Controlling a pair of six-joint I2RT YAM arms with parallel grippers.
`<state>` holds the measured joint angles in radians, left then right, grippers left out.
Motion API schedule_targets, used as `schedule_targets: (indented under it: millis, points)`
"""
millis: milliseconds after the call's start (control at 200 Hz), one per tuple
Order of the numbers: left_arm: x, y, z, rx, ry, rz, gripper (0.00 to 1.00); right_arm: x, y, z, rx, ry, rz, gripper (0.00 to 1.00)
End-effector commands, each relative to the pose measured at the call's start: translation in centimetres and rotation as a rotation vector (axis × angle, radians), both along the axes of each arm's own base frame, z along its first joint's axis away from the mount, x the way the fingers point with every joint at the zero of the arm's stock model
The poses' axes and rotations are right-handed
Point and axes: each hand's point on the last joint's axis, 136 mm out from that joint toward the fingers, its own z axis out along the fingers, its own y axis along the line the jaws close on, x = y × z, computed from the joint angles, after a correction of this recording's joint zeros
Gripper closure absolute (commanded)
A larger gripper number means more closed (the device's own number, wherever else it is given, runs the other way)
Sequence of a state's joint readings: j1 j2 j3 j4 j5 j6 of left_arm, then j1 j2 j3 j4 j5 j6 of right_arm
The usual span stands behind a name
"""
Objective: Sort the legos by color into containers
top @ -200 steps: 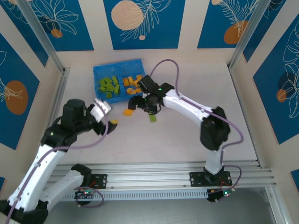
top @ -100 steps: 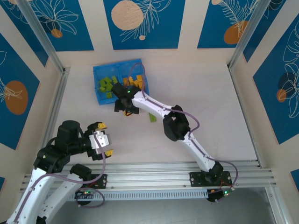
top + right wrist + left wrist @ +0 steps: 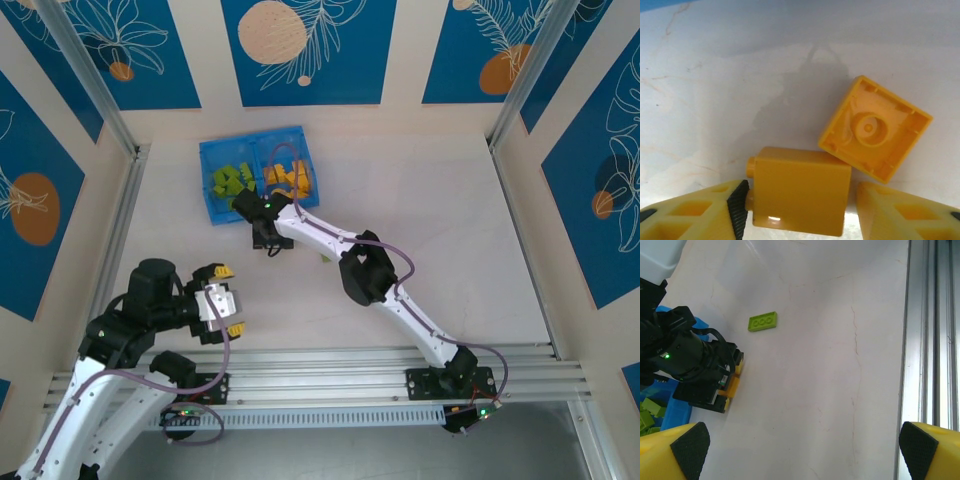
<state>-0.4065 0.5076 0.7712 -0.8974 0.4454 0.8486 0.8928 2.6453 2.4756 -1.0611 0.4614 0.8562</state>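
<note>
Legos mostly sit in the blue tray, green left, orange right. Right hand is narrow around a stray orange brick on the bench beside it, can't tell if it's pinched. Left hand hangs wide open, clear of the action.

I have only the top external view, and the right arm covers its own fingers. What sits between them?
Observer: One orange-yellow brick lies on its side between the fingers of the right gripper, a slim gap beside one finger.
Operator: Anything crowding it?
Observer: A second orange-yellow brick, hollow underside up, touches its far corner.
Operator: And the green one nearby?
Observer: The lime green brick lies flat, studs up, apart from that gripper.
</note>
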Motion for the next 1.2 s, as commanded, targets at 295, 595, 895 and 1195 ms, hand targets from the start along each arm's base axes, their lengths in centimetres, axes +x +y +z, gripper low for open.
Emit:
schedule_targets:
  millis: [295, 595, 895, 1195]
  points:
    - [-1.2, -2.3, 1.8, -0.130, -0.046, -0.145, 0.00, -2.0, -0.8, 5.9, 0.080, -0.027, 0.041, 0.56]
    - [1.2, -3.9, 4.6, -0.308, -0.060, -0.087, 0.00, -1.3, -3.8, 16.6, 0.186, -0.272, 0.084, 0.57]
    - [3.7, -3.3, 5.4, -0.319, 0.027, 0.078, 0.00, 10.6, -2.6, 20.0, 0.213, -0.479, 0.130, 0.57]
    - [4.6, -3.5, 5.0, -0.348, 0.147, 0.157, 0.00, 17.7, -1.3, 16.1, 0.259, -0.586, 0.213, 0.54]
